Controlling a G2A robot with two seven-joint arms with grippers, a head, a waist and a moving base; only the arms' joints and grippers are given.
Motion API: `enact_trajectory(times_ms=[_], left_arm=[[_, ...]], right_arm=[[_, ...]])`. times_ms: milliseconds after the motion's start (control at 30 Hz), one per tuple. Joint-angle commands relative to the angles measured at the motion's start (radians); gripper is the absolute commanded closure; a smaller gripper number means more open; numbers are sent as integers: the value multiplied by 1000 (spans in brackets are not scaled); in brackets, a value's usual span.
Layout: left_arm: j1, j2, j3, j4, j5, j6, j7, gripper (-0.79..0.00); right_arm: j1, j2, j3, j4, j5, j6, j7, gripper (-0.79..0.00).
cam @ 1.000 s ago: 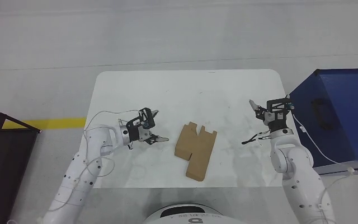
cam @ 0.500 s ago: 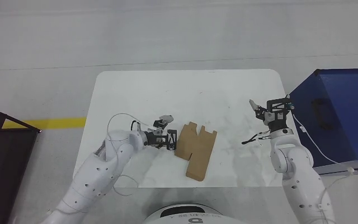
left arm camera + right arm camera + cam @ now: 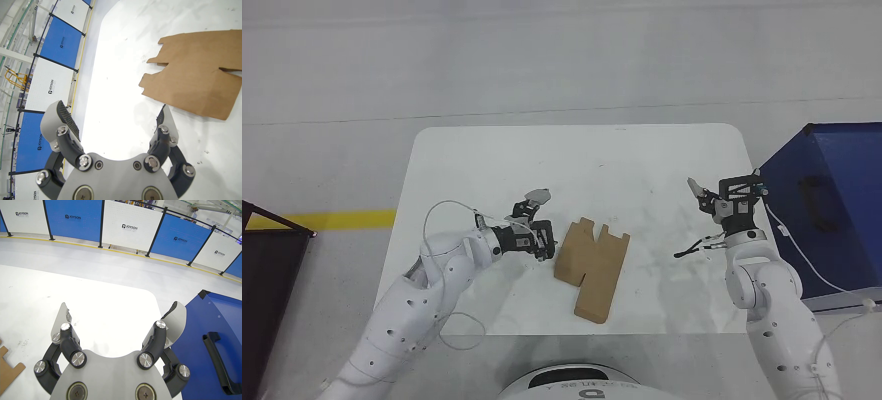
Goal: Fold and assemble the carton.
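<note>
while the carton (image 3: 590, 270) lies flat and unfolded near the middle of the white table (image 3: 572, 160), a touch toward the robot's side, the left pincer (image 3: 544, 220) is right at its left edge. from the left wrist, that pincer (image 3: 111, 109) is spread wide with nothing held, and bare table shows between the ribbed pads (image 3: 68, 117). one fingertip comes in just beside the carton (image 3: 194, 79), at the edge nearest it; contact or a sliver of gap, can't tell. the cardboard is plain brown, with notched flaps cut into its far end and a slit along one side, every panel down on the table.

over on the other side, the right pincer (image 3: 744, 182) sits near the table's right edge, well apart from the carton. in its own wrist view the right pincer (image 3: 120, 307) is also spread wide and has hold of nothing, pointing out toward the far right corner of the table. a corner of the carton (image 3: 11, 366) peeks in at the edge of that view.

off the table to the right stands a blue bin (image 3: 832, 200), close beside the right arm, its black handle (image 3: 217, 351) showing on the wall. a yellow line (image 3: 342, 218) runs along the floor to the left, and blue and white fence panels (image 3: 128, 226) ring the room behind.
</note>
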Motion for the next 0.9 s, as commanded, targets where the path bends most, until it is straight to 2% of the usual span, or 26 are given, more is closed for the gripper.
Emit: enact_trajectory(times_ms=[0, 100, 233, 333, 400, 567, 767, 800, 867], left_arm=[[6, 4, -2, -21, 78, 24, -46, -785], [40, 18, -19, -74, 175, 42, -33, -785], [80, 50, -36, -126, 365, 18, 102, -785], [98, 68, -51, -127, 432, 10, 209, -785], [99, 76, -51, -117, 482, 6, 242, -785], [77, 80, 12, -99, 580, -22, 265, -785], [27, 72, 99, -93, 672, -91, 202, -782], [22, 71, 105, -94, 674, -93, 192, -763], [15, 69, 115, -96, 669, -91, 181, -677]], right_arm=[[0, 0, 0, 0, 0, 0, 0, -785], [0, 0, 0, 0, 0, 0, 0, -785], [0, 0, 0, 0, 0, 0, 0, -785], [0, 0, 0, 0, 0, 0, 0, -785], [0, 0, 0, 0, 0, 0, 0, -785], [0, 0, 0, 0, 0, 0, 0, -785], [0, 0, 0, 0, 0, 0, 0, -785], [0, 0, 0, 0, 0, 0, 0, -785], [0, 0, 0, 0, 0, 0, 0, -785]])
